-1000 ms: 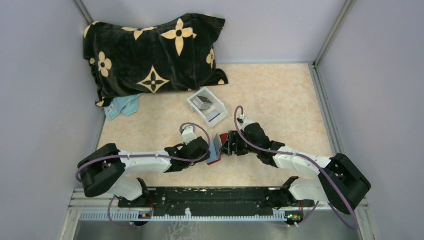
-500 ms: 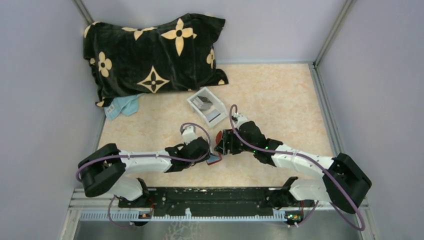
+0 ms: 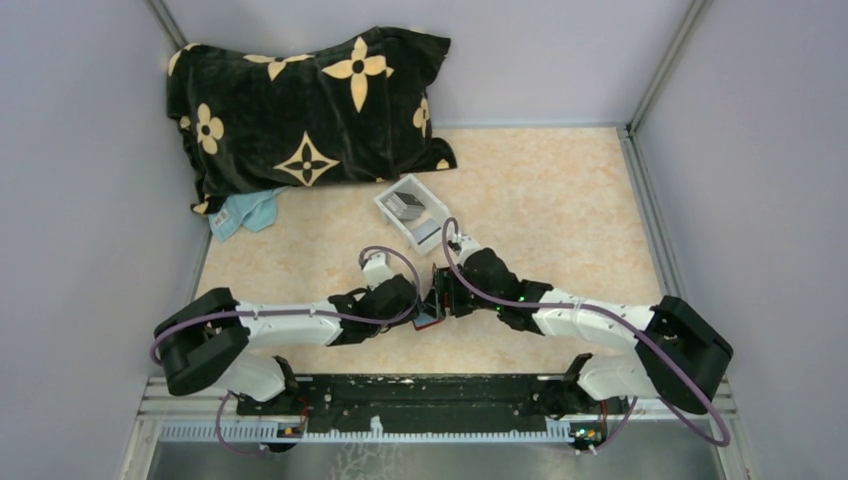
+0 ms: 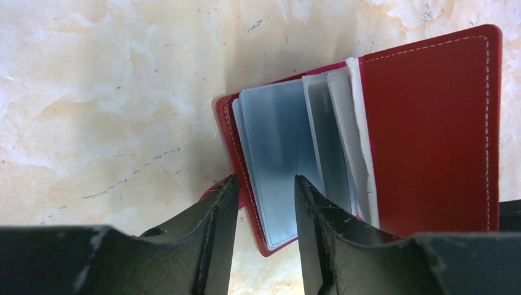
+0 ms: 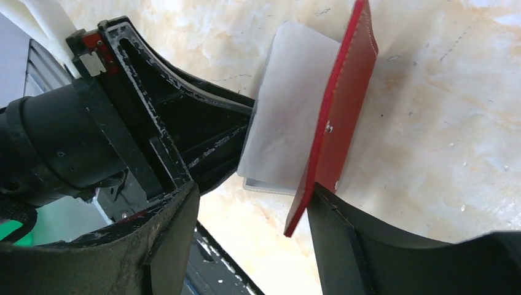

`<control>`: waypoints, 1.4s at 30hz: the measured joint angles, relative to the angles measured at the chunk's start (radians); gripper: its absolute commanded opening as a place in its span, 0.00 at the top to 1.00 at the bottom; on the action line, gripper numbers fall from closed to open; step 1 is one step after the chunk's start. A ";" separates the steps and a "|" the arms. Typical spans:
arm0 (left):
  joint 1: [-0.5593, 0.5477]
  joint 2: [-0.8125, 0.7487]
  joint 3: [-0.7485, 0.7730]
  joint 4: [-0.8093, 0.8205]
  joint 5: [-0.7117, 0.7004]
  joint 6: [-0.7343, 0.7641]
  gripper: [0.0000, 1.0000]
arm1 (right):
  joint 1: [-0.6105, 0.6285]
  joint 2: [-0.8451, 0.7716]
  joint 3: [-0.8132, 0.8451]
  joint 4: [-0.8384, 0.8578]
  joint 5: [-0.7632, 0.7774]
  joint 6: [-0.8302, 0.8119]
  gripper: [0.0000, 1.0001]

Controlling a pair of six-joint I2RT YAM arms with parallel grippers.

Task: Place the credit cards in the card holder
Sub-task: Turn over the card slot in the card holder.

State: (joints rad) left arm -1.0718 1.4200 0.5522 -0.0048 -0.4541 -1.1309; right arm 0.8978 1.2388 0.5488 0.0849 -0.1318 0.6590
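Observation:
The red card holder (image 4: 430, 123) lies open on the table, its clear sleeves (image 4: 276, 153) fanned out. My left gripper (image 4: 264, 196) stands open astride its lower left corner, one finger outside the red edge and the other over the sleeves. My right gripper (image 5: 252, 203) is open wide. Its right finger leans against the red cover (image 5: 344, 104), which stands nearly upright beside a white sleeve (image 5: 282, 110). In the top view both grippers meet over the holder (image 3: 430, 320). Greyish credit cards (image 3: 406, 205) lie in the white tray behind them.
The white tray (image 3: 388, 203) sits just behind the two grippers. A black pillow with tan flowers (image 3: 300, 100) fills the back left, a light blue cloth (image 3: 245, 212) at its edge. Grey walls close in the table on three sides.
My right gripper has moved left up to the left gripper, tipping the red cover up. Less of the holder shows from above. The left arm has held still.

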 measured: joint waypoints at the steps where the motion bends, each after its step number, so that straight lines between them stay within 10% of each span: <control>1: 0.000 -0.004 -0.004 0.001 0.002 -0.002 0.53 | 0.007 0.005 0.005 0.001 0.003 0.000 0.35; 23: 0.000 -0.115 -0.059 -0.085 0.029 -0.030 0.53 | 0.082 0.015 0.063 0.018 0.060 0.020 0.36; 42: 0.000 -0.194 -0.069 -0.231 -0.017 -0.043 0.53 | 0.099 0.053 0.032 0.171 0.055 0.084 0.57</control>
State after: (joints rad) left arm -1.0721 1.2263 0.4831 -0.2359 -0.4709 -1.1736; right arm 0.9970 1.2922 0.5808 0.2558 -0.0765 0.7425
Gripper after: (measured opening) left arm 0.464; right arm 0.433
